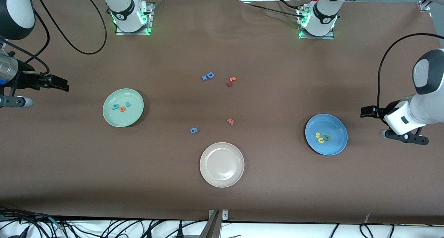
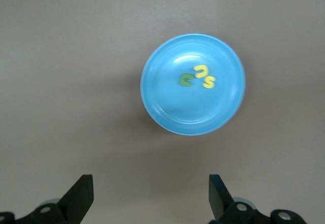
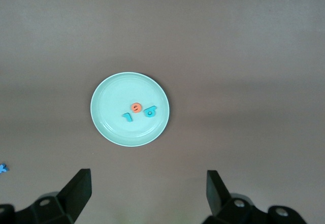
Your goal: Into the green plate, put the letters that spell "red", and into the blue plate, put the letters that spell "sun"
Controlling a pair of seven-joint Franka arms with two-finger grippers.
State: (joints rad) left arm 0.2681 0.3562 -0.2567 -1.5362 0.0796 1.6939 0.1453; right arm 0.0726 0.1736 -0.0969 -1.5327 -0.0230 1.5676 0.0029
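Apparently the sorting is finished, or so we judge it. We note the green plate toward the right arm's end of the table, with the orange e lying in it between the teal r and the teal d, the three close together near the plate's middle. The blue plate sits toward the left arm's end and holds the yellow s, the yellow u and the green n, bunched and touching or nearly so. Between the two plates we see the leftovers on bare table: a blue D, a small blue piece beside it, an orange and a dark red piece together, a red w, a blue 9, and, nearest the front camera, an empty beige plate. The right gripper hangs over bare table outside the green plate, jaws spread wide and empty; the left gripper hangs likewise outside the blue plate, also wide open with nothing in it. Both wrist views look down on their plates from well above. We count six of twelve letters placed, yet no further pick seems called for; the next move would be for the left arm to draw back, leaving the loose letters where they are.
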